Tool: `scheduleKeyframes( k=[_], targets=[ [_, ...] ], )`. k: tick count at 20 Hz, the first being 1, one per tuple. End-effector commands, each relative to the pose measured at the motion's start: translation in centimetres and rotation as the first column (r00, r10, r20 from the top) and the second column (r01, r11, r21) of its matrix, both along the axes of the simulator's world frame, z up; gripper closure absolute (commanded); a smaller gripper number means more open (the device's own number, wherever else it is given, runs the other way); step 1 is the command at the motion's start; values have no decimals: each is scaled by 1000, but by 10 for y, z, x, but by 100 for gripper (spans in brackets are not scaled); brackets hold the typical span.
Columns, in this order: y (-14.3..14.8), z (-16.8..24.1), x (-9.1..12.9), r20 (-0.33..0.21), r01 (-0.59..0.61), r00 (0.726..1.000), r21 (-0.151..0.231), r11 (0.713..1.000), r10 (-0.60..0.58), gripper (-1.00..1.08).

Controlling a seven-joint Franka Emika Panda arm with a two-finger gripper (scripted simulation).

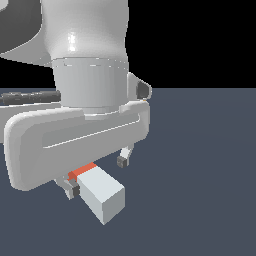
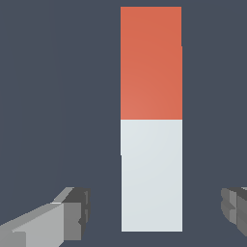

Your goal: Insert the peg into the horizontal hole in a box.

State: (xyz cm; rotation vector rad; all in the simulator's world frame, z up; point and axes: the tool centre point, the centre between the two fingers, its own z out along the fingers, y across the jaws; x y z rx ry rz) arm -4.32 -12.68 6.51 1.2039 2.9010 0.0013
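The peg (image 2: 151,120) lies flat on the floor (image 1: 200,175), white half at 6 o'clock in the wrist view. The gripper (image 2: 154,210) straddles that half, jaws apart, not touching. Grasp, transport and insertion remain; no box is in view.

The peg (image 2: 151,119) lay flat on the floor (image 1: 200,165), its length running crosswise to the line between the two fingers (image 2: 72,214). It sat between them — touching neither, with a gap on each side. The gripper (image 1: 97,175) hung directly over the peg, one finger on either side of the half nearer the exterior camera.
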Motion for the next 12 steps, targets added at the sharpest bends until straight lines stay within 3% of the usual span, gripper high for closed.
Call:
scheduleKeyframes(
  k=[1,12],
  targets=[
    [0,-9,-1,-1,-1,1000,0,1000,1,-92],
    [0,-43,0,-1,-4,1000,-1,1000,4,-92]
  ],
)
